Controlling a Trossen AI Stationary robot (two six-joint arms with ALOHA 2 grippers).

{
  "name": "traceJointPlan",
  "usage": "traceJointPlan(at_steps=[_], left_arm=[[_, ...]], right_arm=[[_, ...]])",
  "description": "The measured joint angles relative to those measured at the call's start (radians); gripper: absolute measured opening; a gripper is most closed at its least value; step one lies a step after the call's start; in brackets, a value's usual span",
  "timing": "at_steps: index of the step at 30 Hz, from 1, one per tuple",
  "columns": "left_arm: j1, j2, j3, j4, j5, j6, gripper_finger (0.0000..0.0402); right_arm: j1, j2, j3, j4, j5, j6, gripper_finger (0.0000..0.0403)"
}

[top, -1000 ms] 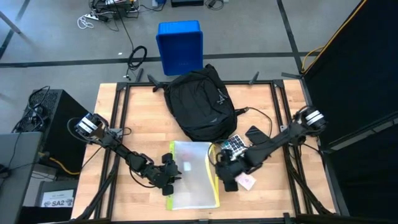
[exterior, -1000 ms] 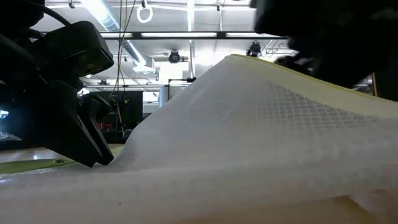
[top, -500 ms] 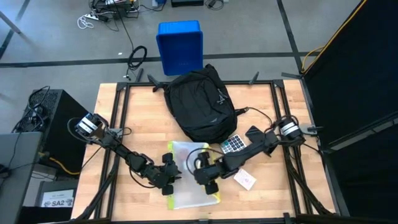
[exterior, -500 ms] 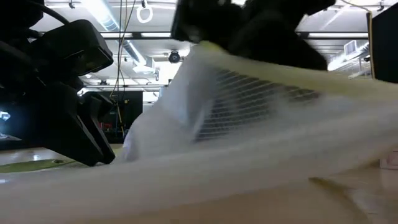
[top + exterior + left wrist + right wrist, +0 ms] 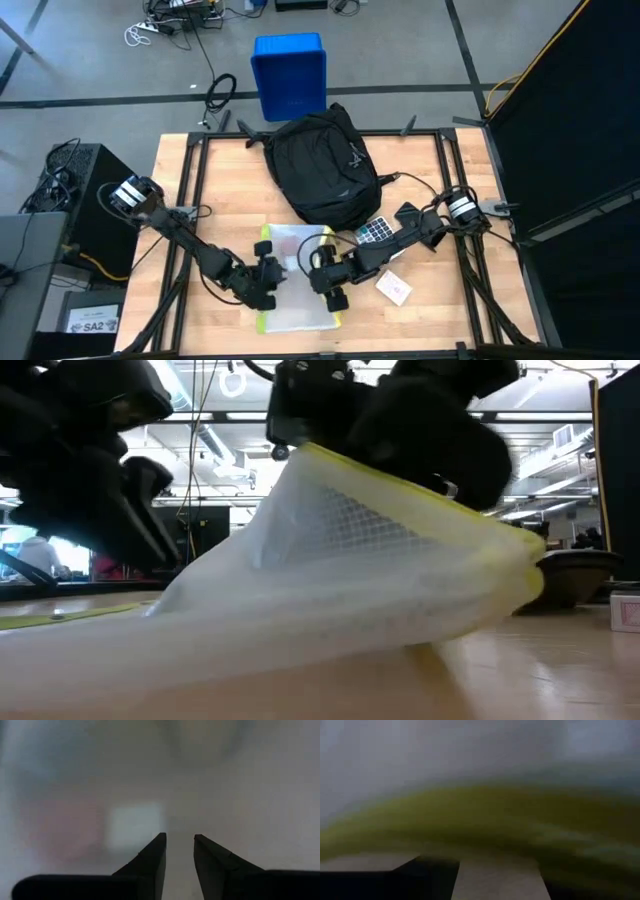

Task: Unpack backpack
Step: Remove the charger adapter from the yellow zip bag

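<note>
The black backpack lies flat on the table's far middle, with no gripper on it. Near of it lies a translucent white mesh pouch with yellow edging. My left gripper is at the pouch's left edge, its fingers a narrow gap apart, and the pouch fills its wrist view. My right gripper is shut on the pouch's right yellow edge and holds it up off the table. My left gripper is slightly open above the pouch's left edge, coming slanting down from the table's left. Its fingers are clear of the pouch. My right gripper pinches the pouch's yellow right edge, slanting down from the right. That edge is raised and the pouch slopes down from it to the table.
A calculator, a flat black thing and a pink-and-white card lie right of the pouch. A blue bin stands on the floor beyond the table's far edge. Bare wood shows at the table's far left.
My right gripper has gone toward the table's left with the pouch's yellow right edge. That side is drawn up and inward, and the card has come out from under the arm. My left gripper has risen a little at the left edge. The pouch now looks narrower.
</note>
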Motion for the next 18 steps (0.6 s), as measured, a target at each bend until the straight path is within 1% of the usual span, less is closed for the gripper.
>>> traceJointPlan(at_steps=[3, 4, 9, 10, 11, 15, 18], left_arm=[[-0.002, -0.016, 0.002, -0.049, -0.08, 0.001, 0.0073], [0.004, -0.016, 0.002, -0.074, -0.092, 0.0, 0.0073], [0.048, -0.013, 0.002, -0.191, -0.097, -0.056, 0.0073], [0.056, -0.013, 0.002, -0.205, -0.092, -0.057, 0.0073], [0.067, -0.013, 0.002, -0.216, -0.082, -0.056, 0.0073], [0.116, -0.013, 0.002, -0.224, -0.038, -0.03, 0.0073], [0.145, -0.013, 0.002, -0.221, 0.006, 0.001, 0.0073]], right_arm=[[0.021, 0.001, -0.002, 0.001, -0.001, 0.019, 0.0215], [0.028, 0.001, -0.002, 0.003, -0.001, 0.02, 0.0214], [0.055, 0.001, -0.002, 0.007, 0.005, 0.019, 0.0215], [0.058, 0.001, -0.002, 0.005, 0.03, 0.014, 0.0215], [0.061, 0.001, -0.002, 0.002, 0.077, 0.014, 0.0216], [0.058, -0.002, -0.003, -0.029, 0.294, -0.015, 0.0216], [0.045, -0.018, -0.003, -0.01, 0.388, -0.038, 0.0212]])
